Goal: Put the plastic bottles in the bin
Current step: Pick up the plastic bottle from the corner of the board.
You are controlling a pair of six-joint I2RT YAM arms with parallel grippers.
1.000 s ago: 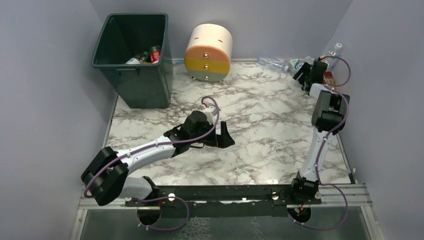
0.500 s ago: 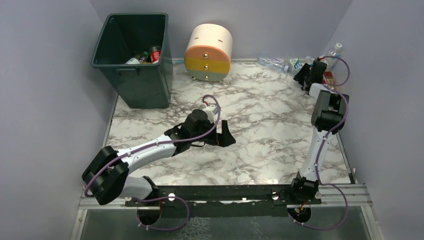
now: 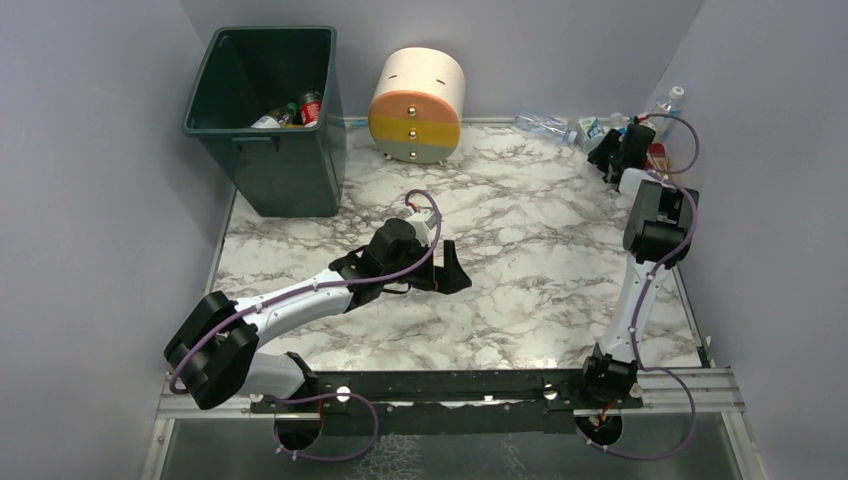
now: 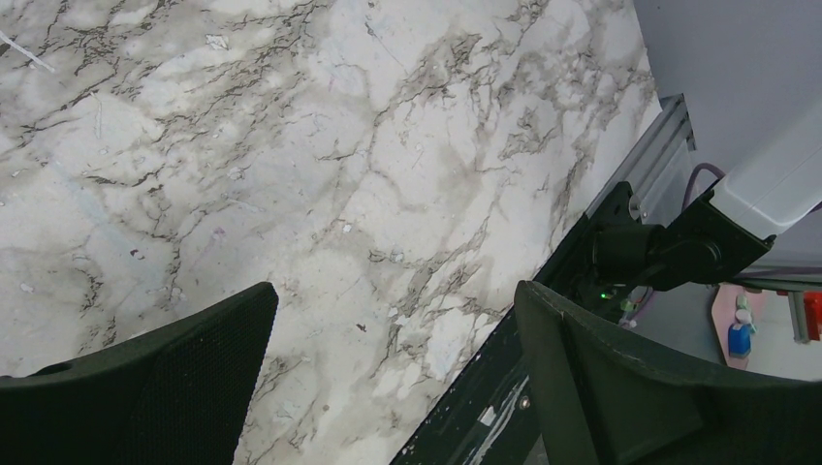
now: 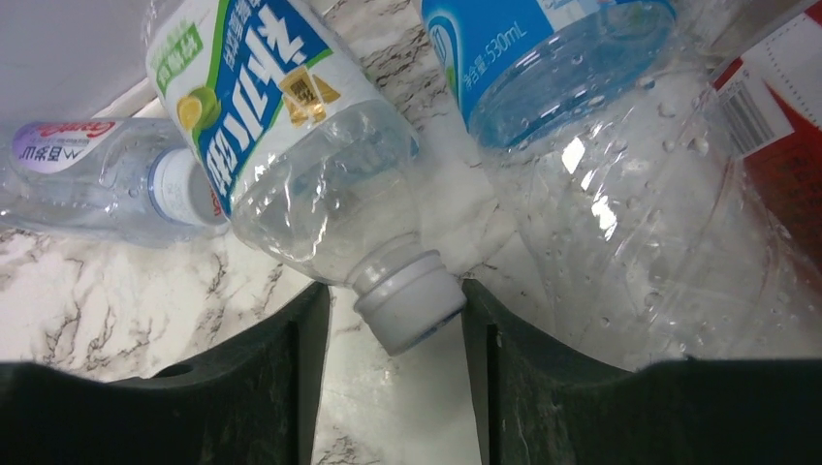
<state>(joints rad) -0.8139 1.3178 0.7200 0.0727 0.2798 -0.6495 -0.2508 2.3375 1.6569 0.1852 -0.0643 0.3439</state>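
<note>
Top view: against a second ago, the left arm has barely shifted and the right gripper (image 3: 606,150) is in the same far right corner among the plastic bottles (image 3: 560,127). A few more bottles lie inside the dark green bin (image 3: 285,165).

Left wrist: the left gripper (image 4: 395,291) gapes wide over the bare marble table (image 4: 339,145).

Right wrist: the fingers bracket the white cap (image 5: 412,302) of a clear, green-labelled bottle (image 5: 291,136). One touches it and a gap remains on the other side, so it is not clamped. A blue-labelled bottle (image 5: 601,194) lies beside it.
</note>
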